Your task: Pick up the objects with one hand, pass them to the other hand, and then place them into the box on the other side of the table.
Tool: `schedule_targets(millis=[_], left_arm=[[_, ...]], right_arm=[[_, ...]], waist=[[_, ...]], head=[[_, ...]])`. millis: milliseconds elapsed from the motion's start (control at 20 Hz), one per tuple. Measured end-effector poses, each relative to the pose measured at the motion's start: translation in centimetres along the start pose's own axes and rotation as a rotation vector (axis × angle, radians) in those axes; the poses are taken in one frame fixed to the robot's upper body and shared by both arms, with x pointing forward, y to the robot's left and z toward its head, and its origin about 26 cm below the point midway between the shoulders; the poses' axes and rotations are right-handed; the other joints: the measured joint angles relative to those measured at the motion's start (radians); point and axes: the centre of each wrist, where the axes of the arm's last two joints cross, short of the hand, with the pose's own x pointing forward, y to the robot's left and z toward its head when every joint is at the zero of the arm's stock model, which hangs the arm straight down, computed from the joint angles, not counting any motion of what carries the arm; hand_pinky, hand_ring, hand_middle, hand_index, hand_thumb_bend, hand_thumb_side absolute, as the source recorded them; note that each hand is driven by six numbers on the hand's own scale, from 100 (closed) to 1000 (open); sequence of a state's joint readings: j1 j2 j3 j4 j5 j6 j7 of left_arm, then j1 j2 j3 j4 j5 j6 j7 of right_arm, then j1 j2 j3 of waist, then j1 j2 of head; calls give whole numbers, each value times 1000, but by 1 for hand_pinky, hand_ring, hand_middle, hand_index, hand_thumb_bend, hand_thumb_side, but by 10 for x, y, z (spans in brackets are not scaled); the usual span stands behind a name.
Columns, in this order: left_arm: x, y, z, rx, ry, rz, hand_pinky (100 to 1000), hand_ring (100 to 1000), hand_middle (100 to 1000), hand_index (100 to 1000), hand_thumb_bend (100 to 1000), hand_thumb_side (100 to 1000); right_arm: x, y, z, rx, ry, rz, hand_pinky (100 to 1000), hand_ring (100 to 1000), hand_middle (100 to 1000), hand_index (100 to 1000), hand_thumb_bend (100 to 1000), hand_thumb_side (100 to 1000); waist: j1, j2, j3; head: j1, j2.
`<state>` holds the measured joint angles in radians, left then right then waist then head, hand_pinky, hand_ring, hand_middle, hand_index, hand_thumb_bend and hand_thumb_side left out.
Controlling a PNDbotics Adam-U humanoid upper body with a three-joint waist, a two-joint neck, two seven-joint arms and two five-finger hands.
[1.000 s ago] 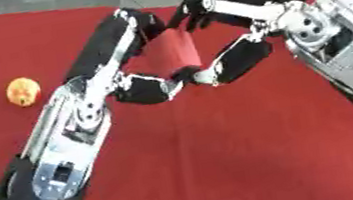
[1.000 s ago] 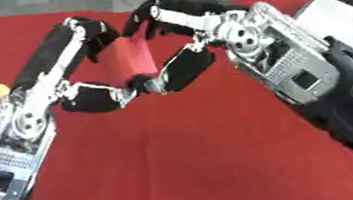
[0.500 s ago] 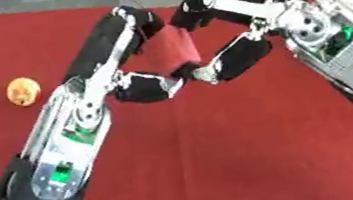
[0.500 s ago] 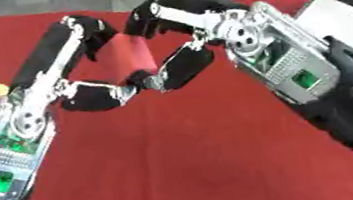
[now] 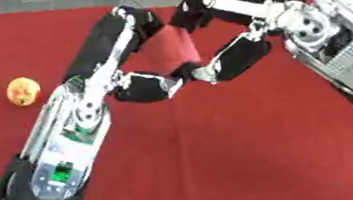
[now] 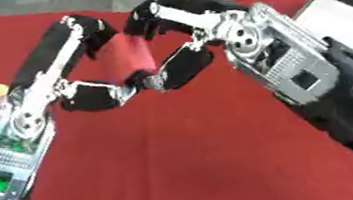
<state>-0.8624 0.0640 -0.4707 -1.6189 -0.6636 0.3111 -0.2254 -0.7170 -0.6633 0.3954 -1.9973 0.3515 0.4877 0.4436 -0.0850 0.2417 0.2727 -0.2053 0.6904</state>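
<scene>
nothing has shifted: left hand (image 5: 125, 62) and right hand (image 5: 227, 30) both stay curled round the red cylinder (image 5: 174, 49); orange fruit (image 5: 22, 91) at nine o'clock.

The table (image 5: 226, 165) is covered in plain deep red. Held between the two robot hands is a red object (image 5: 174, 50), nearly the same shade as the cloth. The left robot hand (image 5: 133, 53) and right robot hand (image 5: 223, 34) are black with silver joints. On the far left lies a small orange-yellow fruit (image 5: 22, 91). At the right edge, a white box (image 6: 350, 26) has a dark rim.
</scene>
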Motion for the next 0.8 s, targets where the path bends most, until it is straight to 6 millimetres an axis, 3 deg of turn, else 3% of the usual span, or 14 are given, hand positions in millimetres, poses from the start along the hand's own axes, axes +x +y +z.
schedule_targets(millis=[150,300,800], left_arm=[[0,0,0,-5,-2,-7,639,570,491,571,113,100],[0,0,0,-13,-4,-14,668,616,547,634,210,116],[1,1,1,-35,1,-27,734,716,654,742,450,356]], right_arm=[[0,0,0,-1,-2,-4,796,725,568,513,169,100],[0,0,0,-7,-2,-11,793,712,546,483,115,100],[-1,-4,0,-37,1,-21,790,696,510,438,107,100]], waist=[[0,0,0],[0,0,0],[0,0,-1]], head=[[0,0],[0,0],[0,0]])
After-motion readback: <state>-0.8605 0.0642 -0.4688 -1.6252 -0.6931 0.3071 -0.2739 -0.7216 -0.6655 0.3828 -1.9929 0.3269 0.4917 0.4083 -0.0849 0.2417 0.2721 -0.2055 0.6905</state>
